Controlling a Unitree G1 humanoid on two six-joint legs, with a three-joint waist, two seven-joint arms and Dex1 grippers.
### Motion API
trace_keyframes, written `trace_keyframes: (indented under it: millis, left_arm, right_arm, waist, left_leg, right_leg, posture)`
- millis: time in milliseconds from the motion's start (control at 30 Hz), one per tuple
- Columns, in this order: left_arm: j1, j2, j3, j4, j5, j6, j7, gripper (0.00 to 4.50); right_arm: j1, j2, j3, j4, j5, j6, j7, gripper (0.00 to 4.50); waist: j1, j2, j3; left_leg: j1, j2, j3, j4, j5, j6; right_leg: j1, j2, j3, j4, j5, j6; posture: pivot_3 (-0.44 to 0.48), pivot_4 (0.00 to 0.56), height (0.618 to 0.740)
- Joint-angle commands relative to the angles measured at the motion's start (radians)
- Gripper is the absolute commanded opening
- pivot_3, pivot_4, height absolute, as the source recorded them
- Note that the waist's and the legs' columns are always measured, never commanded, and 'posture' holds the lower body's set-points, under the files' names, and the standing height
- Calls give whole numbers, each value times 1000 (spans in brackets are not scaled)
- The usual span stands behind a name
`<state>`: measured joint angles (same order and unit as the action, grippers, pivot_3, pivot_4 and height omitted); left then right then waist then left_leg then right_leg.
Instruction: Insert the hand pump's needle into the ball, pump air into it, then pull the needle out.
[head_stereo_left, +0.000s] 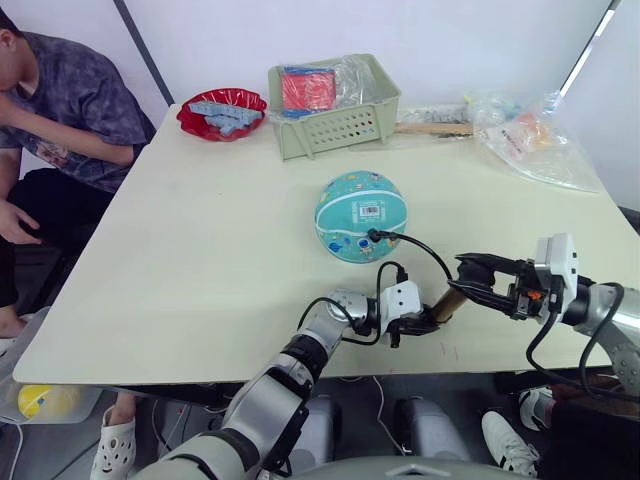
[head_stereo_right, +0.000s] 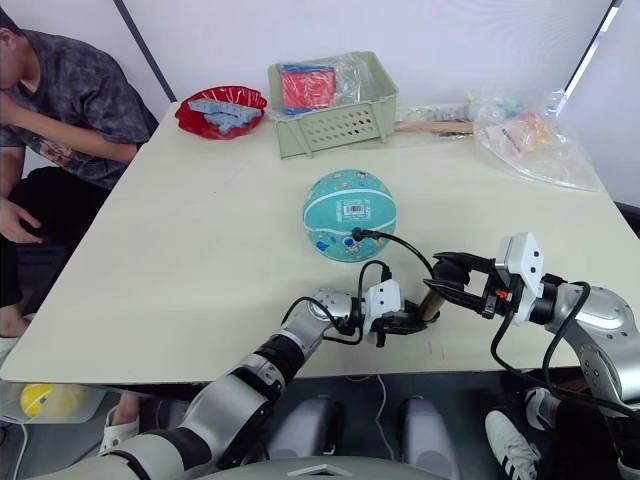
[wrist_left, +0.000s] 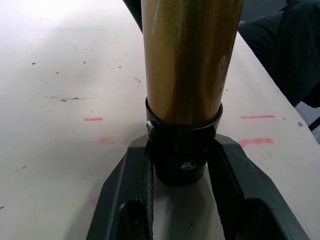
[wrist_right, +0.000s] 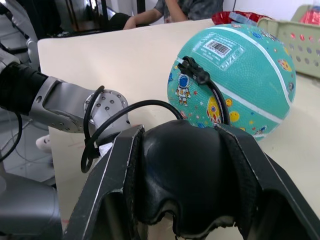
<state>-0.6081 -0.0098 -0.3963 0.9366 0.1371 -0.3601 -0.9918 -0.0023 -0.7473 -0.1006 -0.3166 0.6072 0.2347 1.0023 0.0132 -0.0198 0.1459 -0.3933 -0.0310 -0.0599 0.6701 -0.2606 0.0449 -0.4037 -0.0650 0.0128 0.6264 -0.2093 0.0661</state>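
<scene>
Behind, green basket (head_stereo_left: 335, 125) with red packet (head_stereo_left: 306, 88); both hands clenched on hand pump (head_stereo_left: 450, 302).

Teal ball (head_stereo_left: 360, 216), white-seamed, cartoon-printed, rested on the table with its barcode label up. Black needle fitting (wrist_right: 192, 69) sat plugged into the ball's skin just below the label, pin itself hidden. Thin black hose (head_stereo_left: 420, 247) curved back to the gold hand pump (head_stereo_left: 449, 303), lying tilted near the table's front edge.

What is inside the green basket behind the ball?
The green basket holds a red and blue flat pack and crumpled clear plastic. Its wall hides anything lower down.
</scene>
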Motion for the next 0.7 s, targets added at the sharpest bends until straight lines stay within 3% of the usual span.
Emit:
trace_keyframes:
  millis: [33,367,700]
  left_arm:
    - [21,23,-17,30,24,20,-17,1089]
    - [19,24,-22,36,26,20,-21,1089]
    - [30,20,-30,31,24,21,-20,1089]
  right_arm:
    - [10,-15,-22,19,4,47,5,1723]
    - [-147,-122,-252,-93,308,267,-32,1723]
    - [-328,-255,-403,-55,514,454,-62,1723]
  waist:
    - [0,0,0]
    - [1,5,4]
    - [2,7,6]
  left_leg:
    - [0,0,0,0,0,0]
    - [-4,-1,0,0,0,0]
    - [-5,-1,1,0,0,0]
  right_leg:
    - [0,0,0,0,0,0]
    - [-3,-2,0,0,0,0]
    - [-4,-3,1,0,0,0]
  posture:
    - [0,150,738]
    - [0,150,738]
    - [0,150,738]
